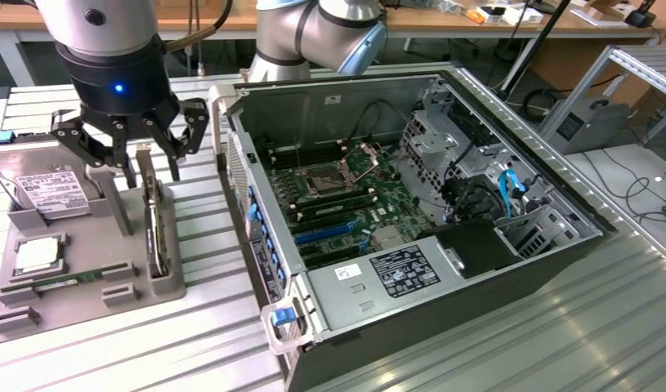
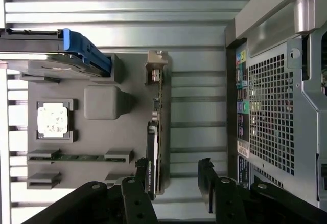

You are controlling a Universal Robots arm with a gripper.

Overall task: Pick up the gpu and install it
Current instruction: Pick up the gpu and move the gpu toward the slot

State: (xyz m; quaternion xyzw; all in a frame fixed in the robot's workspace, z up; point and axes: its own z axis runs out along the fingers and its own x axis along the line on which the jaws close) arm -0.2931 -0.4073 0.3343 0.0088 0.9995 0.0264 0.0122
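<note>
The gpu (image 1: 153, 220) is a thin dark card standing on edge in a slot of the grey holder (image 1: 93, 302). Its silvery bracket end points away from the table's front. My gripper (image 1: 150, 170) hangs just above the card's top edge, open and holding nothing. In the wrist view the gpu (image 2: 157, 127) shows edge-on. It lies between the two black fingers (image 2: 207, 183) of the gripper (image 2: 176, 183), much closer to one of them. I cannot tell whether that finger touches it. The open computer case (image 1: 420, 204) with its motherboard (image 1: 344, 196) lies to the exterior view's right of the holder.
The holder also carries a silver hard drive (image 1: 44, 192), a small square chip (image 1: 36, 257) and a memory stick (image 1: 65, 282). The case's rear panel (image 2: 276, 111) stands close beside the holder. Blue cables (image 1: 507, 188) and a drive cage sit inside the case.
</note>
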